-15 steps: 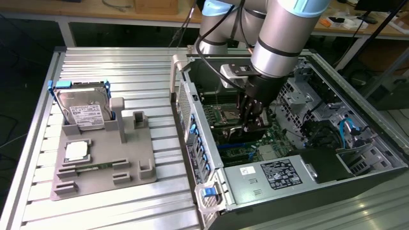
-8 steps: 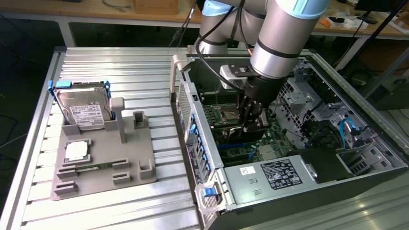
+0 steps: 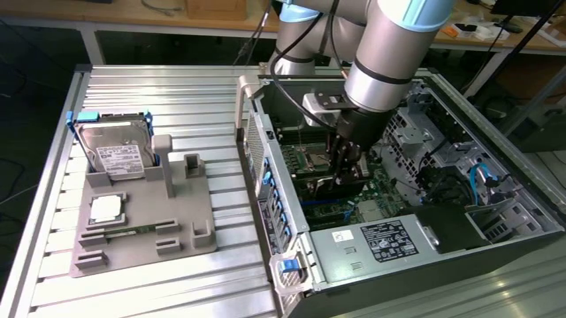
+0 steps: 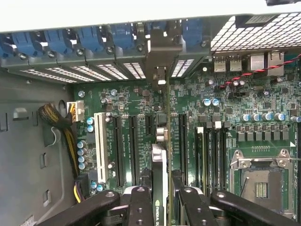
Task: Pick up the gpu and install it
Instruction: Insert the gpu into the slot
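wrist view: gpu gripped over the board, install step in hand

closest to the wrist camera, the jaws are clamped on the gpu [image 4: 160, 160], with one finger [image 4: 138, 207] on each face of the card, which stands upright and is seen edge-on. its narrow metal bracket [image 4: 157, 70] reaches to the rear wall of the computer case [image 4: 94, 14], among the row of blue clips [image 4: 89, 37]. the card stands over the motherboard [image 4: 211, 117], between the long dark slots [image 4: 133, 146]. whether its lower edge sits in a slot or just above one cannot be told.

by my reading the pick-up is done and the install is in hand. seating calls for the card's edge kept in line with its slot, the bracket lined up with its opening in the rear wall, and a straight push with no tilt.

in the exterior view the arm [image 3: 389, 53] reaches down into the open case, with the card dark under the jaws. further off, on the bench [image 3: 159, 86], a grey holder [image 3: 190, 232] carries the hard drive [image 3: 115, 156] and the processor chip [image 3: 106, 209].
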Controlling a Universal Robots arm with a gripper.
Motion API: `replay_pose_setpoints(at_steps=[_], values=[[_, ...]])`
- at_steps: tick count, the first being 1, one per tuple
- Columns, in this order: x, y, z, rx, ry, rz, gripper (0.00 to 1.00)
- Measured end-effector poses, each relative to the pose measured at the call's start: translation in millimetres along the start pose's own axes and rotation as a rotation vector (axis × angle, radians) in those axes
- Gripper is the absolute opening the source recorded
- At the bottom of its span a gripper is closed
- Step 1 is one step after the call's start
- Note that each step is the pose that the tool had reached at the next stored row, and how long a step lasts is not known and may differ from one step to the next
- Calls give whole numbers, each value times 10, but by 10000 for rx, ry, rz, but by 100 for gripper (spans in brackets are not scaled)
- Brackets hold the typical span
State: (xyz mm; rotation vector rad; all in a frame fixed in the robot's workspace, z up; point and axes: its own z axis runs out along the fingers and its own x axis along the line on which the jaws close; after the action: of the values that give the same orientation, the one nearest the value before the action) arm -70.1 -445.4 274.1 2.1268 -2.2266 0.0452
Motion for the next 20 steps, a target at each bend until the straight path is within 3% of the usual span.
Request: replay_pose_setpoints(at_steps=[4,6,11,20], values=[[-1,0,10,-121,-36,-9,27],[-1,0,12,-145,-54,-10,27],[-1,0,11,-148,-57,-10,27],[-2,1,32,-151,-134,-14,27]])
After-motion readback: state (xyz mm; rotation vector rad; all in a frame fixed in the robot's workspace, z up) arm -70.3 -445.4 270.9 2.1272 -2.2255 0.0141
